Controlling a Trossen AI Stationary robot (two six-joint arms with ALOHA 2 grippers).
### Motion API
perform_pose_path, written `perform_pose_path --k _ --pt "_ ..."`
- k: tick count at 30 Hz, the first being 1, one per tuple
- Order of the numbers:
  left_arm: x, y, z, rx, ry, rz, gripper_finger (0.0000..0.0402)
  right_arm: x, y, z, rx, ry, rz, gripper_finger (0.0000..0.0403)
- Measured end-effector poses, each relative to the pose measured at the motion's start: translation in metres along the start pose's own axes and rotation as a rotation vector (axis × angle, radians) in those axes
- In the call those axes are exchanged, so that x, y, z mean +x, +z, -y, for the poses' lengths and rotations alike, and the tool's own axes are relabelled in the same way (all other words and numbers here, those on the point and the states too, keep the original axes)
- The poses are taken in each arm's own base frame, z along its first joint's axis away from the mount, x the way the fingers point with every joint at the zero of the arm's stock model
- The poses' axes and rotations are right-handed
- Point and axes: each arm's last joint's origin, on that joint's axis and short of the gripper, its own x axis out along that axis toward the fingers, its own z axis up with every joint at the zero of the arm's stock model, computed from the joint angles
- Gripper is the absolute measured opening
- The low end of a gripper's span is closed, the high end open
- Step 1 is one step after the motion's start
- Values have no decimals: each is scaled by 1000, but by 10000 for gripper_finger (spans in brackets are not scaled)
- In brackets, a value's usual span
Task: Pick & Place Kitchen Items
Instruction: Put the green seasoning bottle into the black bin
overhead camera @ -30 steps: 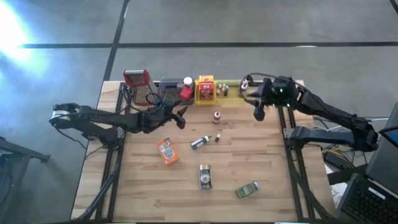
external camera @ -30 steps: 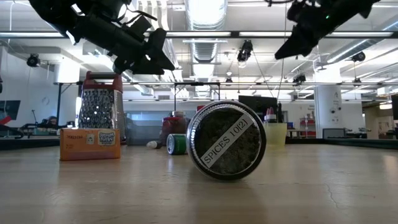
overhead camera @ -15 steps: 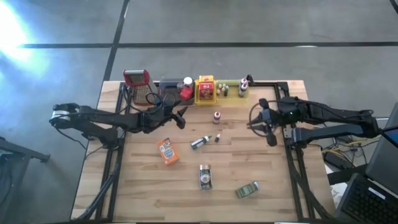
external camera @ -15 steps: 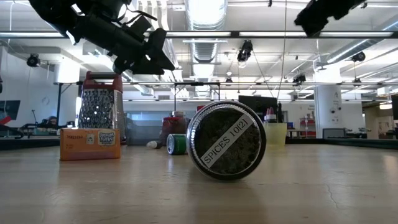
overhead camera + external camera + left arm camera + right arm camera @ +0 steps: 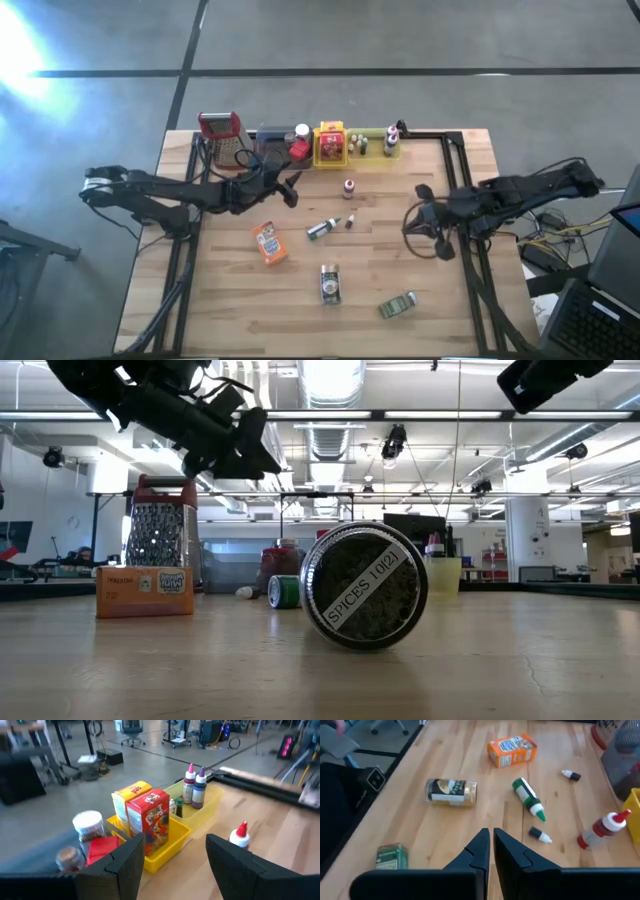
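Note:
Kitchen items lie loose on the wooden table: an orange packet [image 5: 268, 243] [image 5: 512, 750], a spice jar on its side [image 5: 329, 284] [image 5: 451, 792], a green tin [image 5: 398, 305] [image 5: 391, 856], a green bottle lying flat [image 5: 527, 796], a tiny dropper [image 5: 540, 835] and an upright red-capped bottle [image 5: 348, 187] [image 5: 239, 835]. My left gripper [image 5: 290, 190] [image 5: 172, 857] hovers open above the table near the trays, with nothing between its fingers. My right gripper [image 5: 425, 215] [image 5: 491, 847] hangs shut and empty over the table's right side, facing the loose items.
Along the far edge stand a red-topped grater [image 5: 222, 135], a grey tray [image 5: 272, 147], a yellow tray [image 5: 331, 158] with boxes and a green tray [image 5: 375, 150] with small bottles. In the low view the spice jar [image 5: 365, 585] fills the middle.
My right gripper has swung away from the green tray at the far edge toward the near edge along the table's right side, and has turned to face the table's left.

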Motion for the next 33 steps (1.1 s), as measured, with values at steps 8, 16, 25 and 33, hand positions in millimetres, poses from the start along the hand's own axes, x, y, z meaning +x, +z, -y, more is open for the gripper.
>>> perform_pose_path --k 8,16,25,33 --pt "0 0 0 83 0 0 216 18 6 -32 -129 37 38 17" --pt "0 0 0 80 0 0 216 35 -5 -65 -339 -177 -75 17" --pt "0 0 0 78 -1 1 216 46 14 -98 -128 -181 -207 12" --pt "0 1 0 78 -1 2 216 60 22 -133 88 -180 -521 47"
